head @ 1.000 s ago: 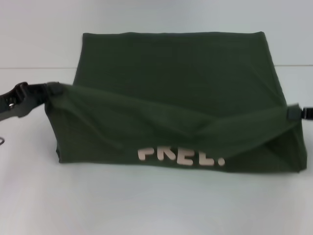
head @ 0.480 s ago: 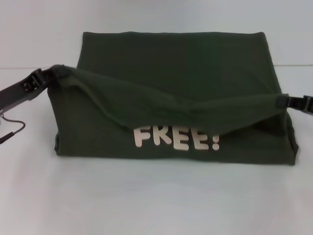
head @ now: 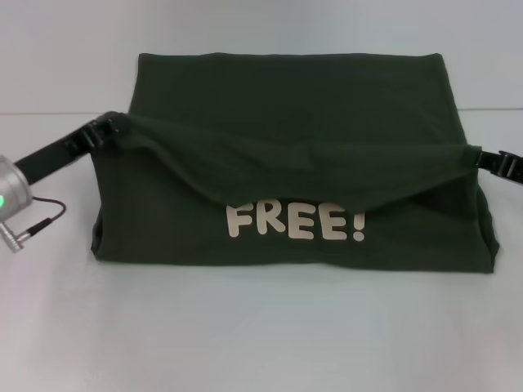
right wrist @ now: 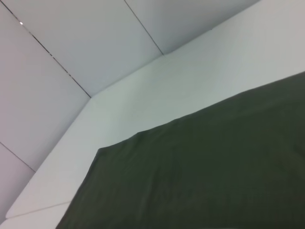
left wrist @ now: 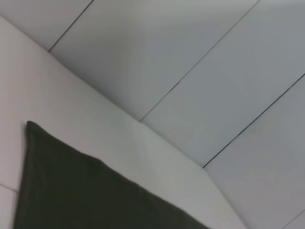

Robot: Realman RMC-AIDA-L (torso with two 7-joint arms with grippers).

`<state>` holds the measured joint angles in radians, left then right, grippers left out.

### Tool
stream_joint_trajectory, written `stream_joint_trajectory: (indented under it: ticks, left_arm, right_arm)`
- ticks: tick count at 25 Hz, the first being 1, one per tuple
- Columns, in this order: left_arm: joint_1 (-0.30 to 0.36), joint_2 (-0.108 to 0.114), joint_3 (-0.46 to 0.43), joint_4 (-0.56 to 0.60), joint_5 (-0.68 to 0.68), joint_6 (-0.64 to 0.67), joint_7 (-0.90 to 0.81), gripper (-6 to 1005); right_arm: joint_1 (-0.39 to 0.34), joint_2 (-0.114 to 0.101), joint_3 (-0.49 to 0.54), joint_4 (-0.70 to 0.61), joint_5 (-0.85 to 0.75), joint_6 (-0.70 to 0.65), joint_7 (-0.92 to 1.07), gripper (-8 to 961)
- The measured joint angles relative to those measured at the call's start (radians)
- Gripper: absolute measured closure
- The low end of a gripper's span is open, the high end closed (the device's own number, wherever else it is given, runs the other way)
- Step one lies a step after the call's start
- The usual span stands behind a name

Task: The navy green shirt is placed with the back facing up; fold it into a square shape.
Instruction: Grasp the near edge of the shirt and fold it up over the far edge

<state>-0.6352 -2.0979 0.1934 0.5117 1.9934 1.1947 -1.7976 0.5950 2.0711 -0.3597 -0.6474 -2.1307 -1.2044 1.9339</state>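
Note:
The navy green shirt (head: 286, 98) lies on the white table, folded into a wide band, with pale "FREE!" lettering (head: 296, 222) showing on its near part. A raised edge of cloth sags across the middle between my two grippers. My left gripper (head: 110, 126) is shut on the left corner of that edge. At the right corner, my right gripper (head: 482, 158) is shut on the cloth too. Both wrist views show only dark shirt cloth (left wrist: 86, 195) (right wrist: 205, 176) against the table and wall.
The white table (head: 261, 335) stretches bare in front of the shirt and to both sides. A pale panelled wall (left wrist: 200, 62) rises behind the table's far edge. A thin cable (head: 45, 212) hangs from my left arm.
Both grippers have carried the lifted edge away from me toward the far side. The fold has drawn back, uncovering the whole "FREE!" lettering, and the near part lies flatter.

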Motion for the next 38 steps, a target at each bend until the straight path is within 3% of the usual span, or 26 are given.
stream_joint_trajectory:
  ticks: [15,31,35,38]
  left_arm:
    - [-0.053,-0.04,0.018,-0.007,-0.017,-0.157,0.12,960]
    - [-0.059,-0.055,0.018,-0.042,-0.039,-0.241,0.196,960]
    - [-0.038,-0.051,0.016,-0.045,-0.065,-0.245,0.196,823]
    - [-0.027,-0.046,0.016,-0.047,-0.083,-0.245,0.193,738]
  right_arm:
    - [0.043,0.018,-0.085,0.06,0.012,0.213,-0.055,885]
    - [0.04,0.018,-0.109,0.079,0.018,0.225,-0.073,883]
    - [0.015,0.017,-0.112,0.079,0.069,0.206,-0.097,883]
    - [-0.011,0.017,-0.108,0.079,0.141,0.19,-0.139,749]
